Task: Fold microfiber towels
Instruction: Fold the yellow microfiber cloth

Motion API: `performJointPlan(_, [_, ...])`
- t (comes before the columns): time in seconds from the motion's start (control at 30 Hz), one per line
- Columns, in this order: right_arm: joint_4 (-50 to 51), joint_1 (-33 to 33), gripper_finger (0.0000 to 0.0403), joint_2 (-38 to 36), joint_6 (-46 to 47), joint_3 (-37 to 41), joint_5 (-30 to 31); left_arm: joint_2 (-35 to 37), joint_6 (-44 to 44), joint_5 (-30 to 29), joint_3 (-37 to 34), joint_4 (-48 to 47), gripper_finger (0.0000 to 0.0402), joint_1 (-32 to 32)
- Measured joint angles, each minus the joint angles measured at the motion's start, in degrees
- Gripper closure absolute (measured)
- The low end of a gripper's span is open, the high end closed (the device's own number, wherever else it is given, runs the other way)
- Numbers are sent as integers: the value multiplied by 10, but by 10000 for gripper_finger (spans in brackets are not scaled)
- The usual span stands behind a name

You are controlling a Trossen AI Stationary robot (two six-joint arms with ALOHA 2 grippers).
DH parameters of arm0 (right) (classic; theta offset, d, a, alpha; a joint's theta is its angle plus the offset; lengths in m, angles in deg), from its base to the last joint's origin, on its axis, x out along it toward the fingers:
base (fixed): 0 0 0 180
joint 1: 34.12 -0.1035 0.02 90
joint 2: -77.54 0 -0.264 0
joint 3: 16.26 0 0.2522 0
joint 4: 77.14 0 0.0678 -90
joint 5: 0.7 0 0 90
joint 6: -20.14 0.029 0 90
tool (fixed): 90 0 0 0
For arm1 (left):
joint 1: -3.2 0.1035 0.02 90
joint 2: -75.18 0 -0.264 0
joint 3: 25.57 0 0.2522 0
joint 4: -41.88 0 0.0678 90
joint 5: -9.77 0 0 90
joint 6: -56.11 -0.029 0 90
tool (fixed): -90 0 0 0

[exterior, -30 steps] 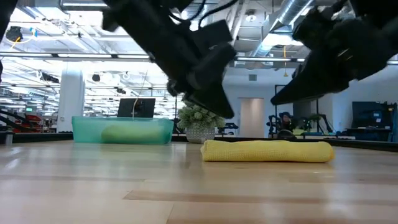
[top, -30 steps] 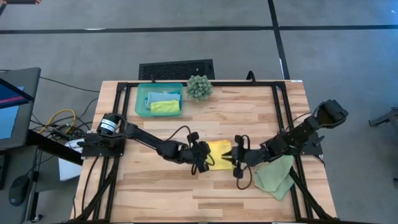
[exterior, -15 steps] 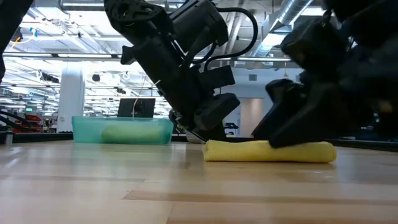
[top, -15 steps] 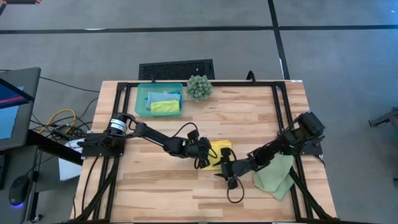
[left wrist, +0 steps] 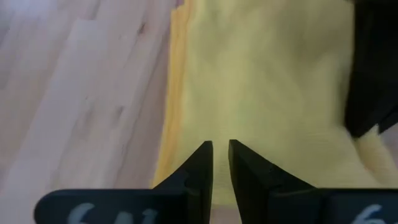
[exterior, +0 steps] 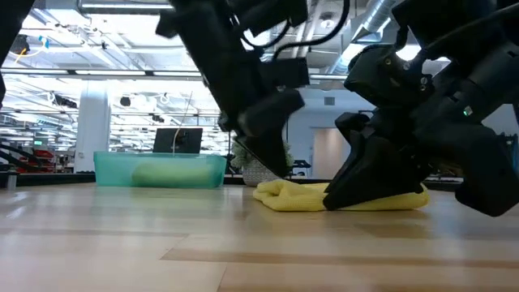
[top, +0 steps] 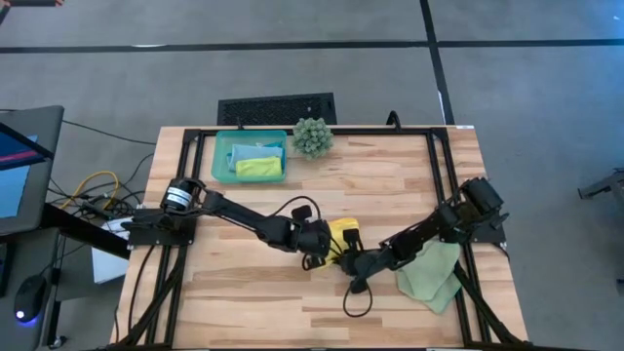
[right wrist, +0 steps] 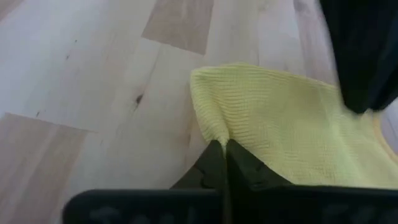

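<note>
Near the middle of the desk (top: 409, 185), toward its front edge, the yellow towel (top: 341, 234) lay in a partly folded bundle with both arms bent low over it. The right pincer (right wrist: 224, 148) had its fingers pressed together on a corner of the yellow cloth, a small peak of fabric pinched between the tips. The left pincer (left wrist: 220, 155) hovered over the same towel with only a slim gap between its fingers, and whether any cloth sat in that gap could not be told. To do this fold well, the pinched corner probably wanted lifting just clear of the wood and carrying straight across to the opposite edge, while the left pincer pinned the far side so the bundle did not slide; a soft cloth like this would likely sag and drag if pulled fast or low. Counted over, four towels showed: the yellow one in hand, one pale sage green towel (top: 429, 275) lying loose at the desk's right front corner under the right arm, and two more, a light blue towel (top: 255, 152) and a lime green towel (top: 258, 168), resting in the one teal tray (top: 222, 156) at the back. One spiky green plant (top: 312, 136) stood just beside that tray.
</note>
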State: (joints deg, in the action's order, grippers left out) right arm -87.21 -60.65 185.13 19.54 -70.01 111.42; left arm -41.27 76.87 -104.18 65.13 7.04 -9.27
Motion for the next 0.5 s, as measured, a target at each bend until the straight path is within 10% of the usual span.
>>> performJointPlan(0.5, [16,3,386,-58,68,1,-123,-4,14,-51,-88,55,356,-19])
